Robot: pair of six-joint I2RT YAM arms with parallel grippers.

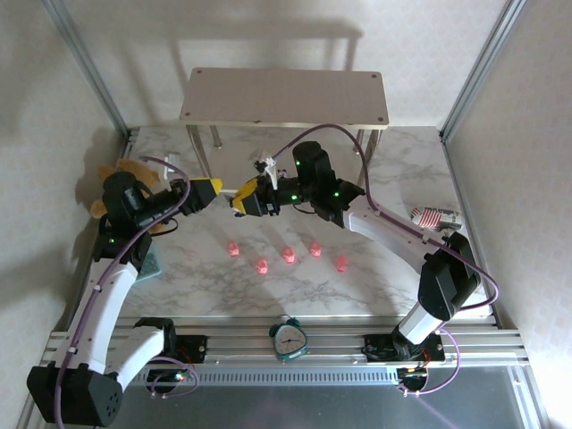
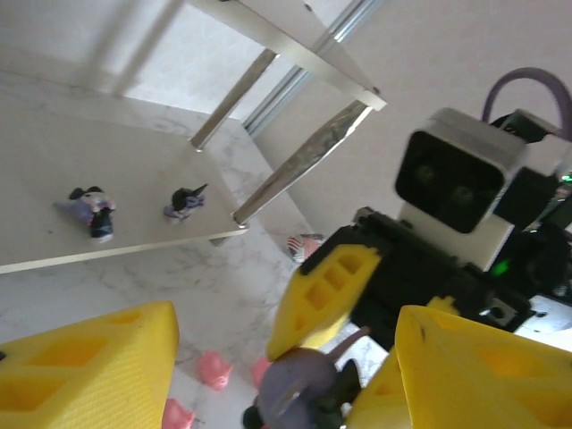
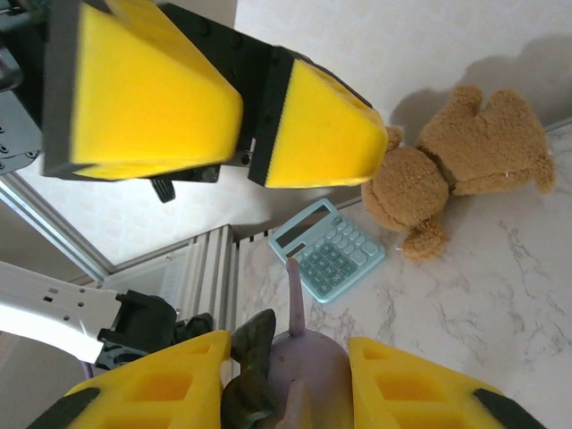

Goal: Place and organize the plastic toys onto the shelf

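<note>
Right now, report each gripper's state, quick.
Left gripper: open.
Right gripper: closed on a purple figurine.

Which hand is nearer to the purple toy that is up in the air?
Right. The right hand grips the purple toy; the left hand faces it, open, close by.

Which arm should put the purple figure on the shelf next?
Left, probably. The right claw is shut on the figure, in front of the shelf. The left claw is open, gripping nothing.
</note>
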